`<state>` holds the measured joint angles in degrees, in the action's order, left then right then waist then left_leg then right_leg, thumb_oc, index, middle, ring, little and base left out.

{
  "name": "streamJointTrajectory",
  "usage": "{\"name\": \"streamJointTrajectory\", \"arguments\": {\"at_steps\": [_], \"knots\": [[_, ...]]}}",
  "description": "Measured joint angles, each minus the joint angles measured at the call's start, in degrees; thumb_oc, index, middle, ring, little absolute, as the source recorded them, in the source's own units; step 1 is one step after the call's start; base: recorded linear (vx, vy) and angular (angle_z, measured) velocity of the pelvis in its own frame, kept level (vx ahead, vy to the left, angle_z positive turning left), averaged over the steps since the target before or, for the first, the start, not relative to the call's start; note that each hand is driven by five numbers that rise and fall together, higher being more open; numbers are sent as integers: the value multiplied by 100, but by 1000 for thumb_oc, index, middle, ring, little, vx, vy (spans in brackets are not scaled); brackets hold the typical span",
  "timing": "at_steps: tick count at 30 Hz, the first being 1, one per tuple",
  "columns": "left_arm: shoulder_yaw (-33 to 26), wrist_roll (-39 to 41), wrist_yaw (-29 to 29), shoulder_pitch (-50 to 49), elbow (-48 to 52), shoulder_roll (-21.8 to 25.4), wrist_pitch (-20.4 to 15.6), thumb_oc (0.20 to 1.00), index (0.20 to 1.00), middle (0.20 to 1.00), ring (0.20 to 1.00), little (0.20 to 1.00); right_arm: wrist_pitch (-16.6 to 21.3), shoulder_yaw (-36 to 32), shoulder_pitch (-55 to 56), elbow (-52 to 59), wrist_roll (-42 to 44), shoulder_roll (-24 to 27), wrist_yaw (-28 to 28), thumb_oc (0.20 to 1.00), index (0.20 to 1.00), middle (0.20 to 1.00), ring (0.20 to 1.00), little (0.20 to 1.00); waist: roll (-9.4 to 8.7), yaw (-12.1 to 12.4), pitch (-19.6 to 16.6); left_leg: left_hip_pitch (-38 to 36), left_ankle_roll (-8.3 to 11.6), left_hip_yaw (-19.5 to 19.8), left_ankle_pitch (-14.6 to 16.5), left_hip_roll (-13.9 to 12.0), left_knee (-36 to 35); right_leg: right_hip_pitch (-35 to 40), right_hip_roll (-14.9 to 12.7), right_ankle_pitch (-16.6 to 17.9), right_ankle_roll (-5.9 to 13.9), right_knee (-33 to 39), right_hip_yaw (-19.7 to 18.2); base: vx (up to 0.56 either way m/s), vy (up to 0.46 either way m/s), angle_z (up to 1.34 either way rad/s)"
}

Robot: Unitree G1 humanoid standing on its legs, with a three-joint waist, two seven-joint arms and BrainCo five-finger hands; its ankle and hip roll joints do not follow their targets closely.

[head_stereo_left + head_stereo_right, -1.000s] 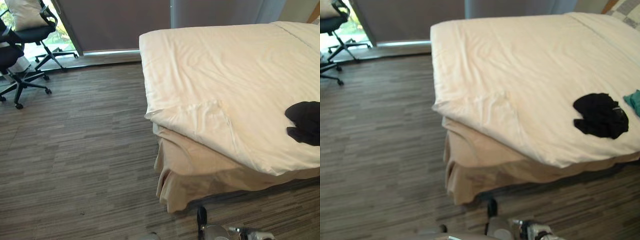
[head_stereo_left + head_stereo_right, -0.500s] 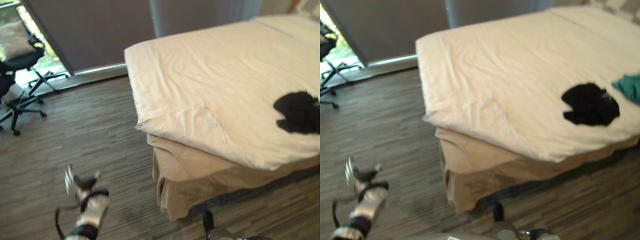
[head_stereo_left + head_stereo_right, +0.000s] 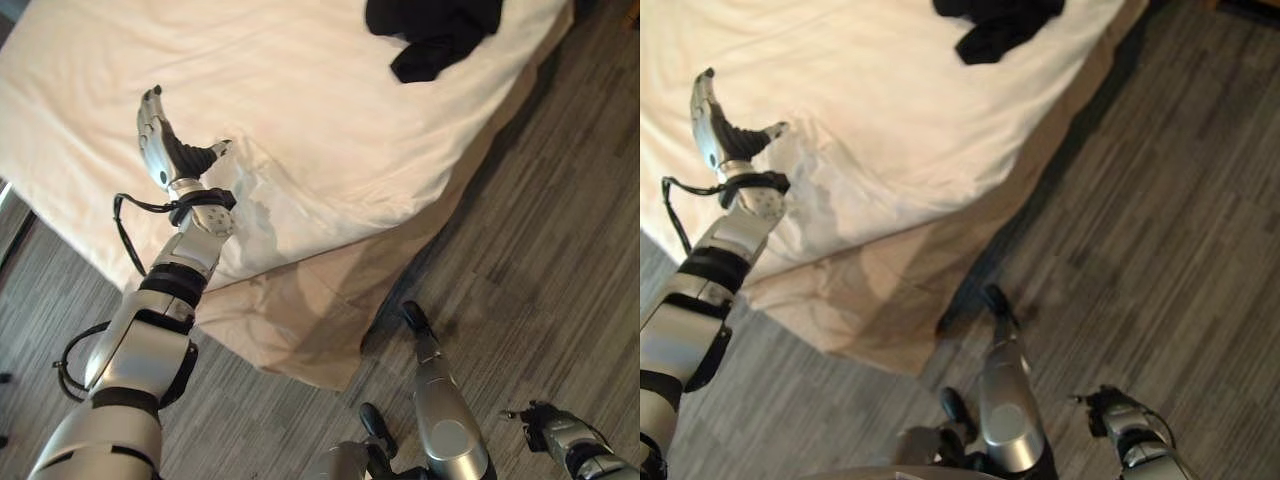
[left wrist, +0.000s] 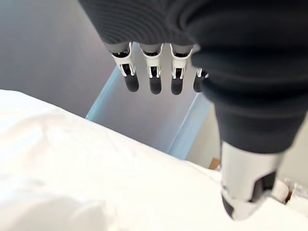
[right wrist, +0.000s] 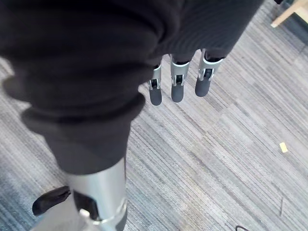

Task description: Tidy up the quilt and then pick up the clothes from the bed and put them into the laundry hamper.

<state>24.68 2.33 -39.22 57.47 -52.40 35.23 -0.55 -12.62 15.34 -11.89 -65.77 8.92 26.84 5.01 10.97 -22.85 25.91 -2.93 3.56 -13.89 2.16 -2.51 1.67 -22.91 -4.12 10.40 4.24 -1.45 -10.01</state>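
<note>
Here we hold our left hand (image 3: pixel 158 150) spread above the quilt (image 3: pixel 300 120) near its rumpled corner; our right hand (image 5: pixel 175 82) hangs relaxed over the floor (image 5: pixel 231 144). A shallow grab could bunch the corner further, and dragging the quilt might pull the black clothes (image 3: pixel 432 28) off the bed.

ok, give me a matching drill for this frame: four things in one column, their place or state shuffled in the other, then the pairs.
Things:
1. left hand
2. right hand
3. black clothes
4. quilt

Places or states:
A. lying on the quilt near the bed's edge
B. open, held low over the wood-pattern floor
C. cream, spread over the bed, rumpled at the corner
D. open, raised over the quilt's corner

Pairs: 1-D, 2-B, 3-A, 4-C
</note>
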Motion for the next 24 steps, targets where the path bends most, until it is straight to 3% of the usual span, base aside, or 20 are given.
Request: {"name": "streamJointTrajectory", "arguments": {"at_steps": [1,2,5,7,8,9,12,13,14,15,16,17,18,20,21,23,24], "knots": [[221,191,205,316,-374,-149,545,1000,1000,1000,1000,1000,34,68,-166,-6,0,-5,-1,1000,1000,1000,1000,1000,-76,-47,153,201,9,-133,29,-2,166,-227,8,11,-18,-95,-119,-92,-15,-34],[193,408,476,338,-538,-481,1358,1000,1000,1000,1000,1000,126,97,-285,97,-5,-39,16,1000,1000,1000,1000,1000,-173,-50,309,286,15,-103,34,-1,263,-258,15,178,-151,-100,-139,-79,-46,-31],[125,424,545,247,-984,-644,2149,1000,1000,1000,1000,1000,165,351,-368,515,19,-70,123,1000,1000,1000,1000,1000,-197,-44,338,268,48,-100,46,-151,57,-196,93,204,-212,-101,-43,-54,-15,9],[136,423,508,280,-1261,-674,2440,1000,1000,1000,1000,1000,145,429,-477,676,69,-74,166,1000,1000,1000,1000,1000,-195,-38,336,274,19,-98,25,-232,-101,-144,116,206,-212,-101,30,-46,5,15],[140,422,412,212,-1343,-698,2687,291,291,291,291,291,152,430,-581,756,80,-90,222,1000,1000,1000,1000,1000,-201,4,329,244,27,-96,55,-280,-172,-104,151,207,-209,-105,54,-50,9,5],[140,417,326,195,-1374,-728,2815,200,200,200,200,200,135,468,-617,826,80,-84,245,1000,1000,1000,1000,1000,-205,9,325,184,13,-102,74,-271,-209,-83,151,209,-203,-104,62,-42,9,5],[172,424,38,121,-1384,-780,3121,200,200,200,200,200,101,572,-609,886,126,-140,281,1000,1000,1000,1000,1000,-283,93,289,75,19,-120,183,-201,-426,-101,102,206,-192,-70,117,-58,13,1],[179,426,-11,110,-1389,-766,3195,200,200,200,200,200,78,605,-586,843,134,-164,299,1000,1000,1000,1000,1000,-301,125,280,79,18,-137,182,-164,-471,-100,56,130,-88,13,145,-50,22,-16],[176,425,-49,104,-1394,-752,3218,200,200,200,200,200,39,640,-594,824,163,-169,313,1000,1000,1000,1000,1000,-298,139,279,111,13,-158,184,-171,-483,-103,26,40,37,83,209,-58,45,-31],[133,423,-109,81,-1393,-729,3222,200,200,200,200,200,-34,679,-634,779,270,-190,348,1000,1000,1000,1000,1000,-226,231,233,225,10,-279,188,-331,-474,-391,125,-59,59,-364,302,-38,33,-28],[138,425,-128,63,-1393,-715,3217,200,200,200,200,200,-57,677,-614,731,288,-222,351,1000,1000,1000,1000,1000,-197,248,212,291,8,-302,184,-408,-440,-665,190,-140,-88,-1085,334,-67,43,10],[139,439,-138,5,-1391,-704,3163,200,200,200,200,200,-134,680,-400,700,295,-261,352,1000,1000,1000,1000,1000,-333,180,85,258,-11,-237,155,-340,-435,-568,109,-604,-145,-1453,225,-46,23,13],[82,497,-150,-48,-1379,-631,3035,200,200,200,200,200,-161,664,-374,635,289,-265,371,1000,1000,1000,1000,1000,-319,299,60,276,-49,-246,78,-417,-451,-557,224,-563,-164,-1322,205,-62,13,10],[-108,779,-156,-121,-1385,-539,2710,200,200,200,200,200,-144,657,-369,624,278,-242,419,1000,1000,1000,1000,1000,-338,321,47,273,62,-237,-118,-544,-455,-279,309,-297,-213,-912,231,-69,-16,-12],[-108,779,-156,-121,-1385,-539,2710,200,200,200,200,200,-144,657,-369,624,278,-242,419,1000,1000,1000,1000,1000,-338,321,47,273,62,-237,-118,-544,-455,-279,309,-297,-213,-912,231,-70,-29,21],[-392,1011,-279,-331,-843,-608,1703,200,200,200,200,200,-108,661,-363,625,233,-226,489,1000,1000,1000,1000,1000,-344,344,45,211,112,34,-178,-638,-432,123,284,-202,-272,-539,457,-60,-65,41],[-450,1013,-342,-445,-500,-661,1428,200,200,200,200,200,-96,651,-337,623,227,-239,498,1000,1000,1000,1000,1000,-348,415,43,171,115,82,-180,-649,-432,206,271,-188,-268,-492,527,-69,-114,47]]}}
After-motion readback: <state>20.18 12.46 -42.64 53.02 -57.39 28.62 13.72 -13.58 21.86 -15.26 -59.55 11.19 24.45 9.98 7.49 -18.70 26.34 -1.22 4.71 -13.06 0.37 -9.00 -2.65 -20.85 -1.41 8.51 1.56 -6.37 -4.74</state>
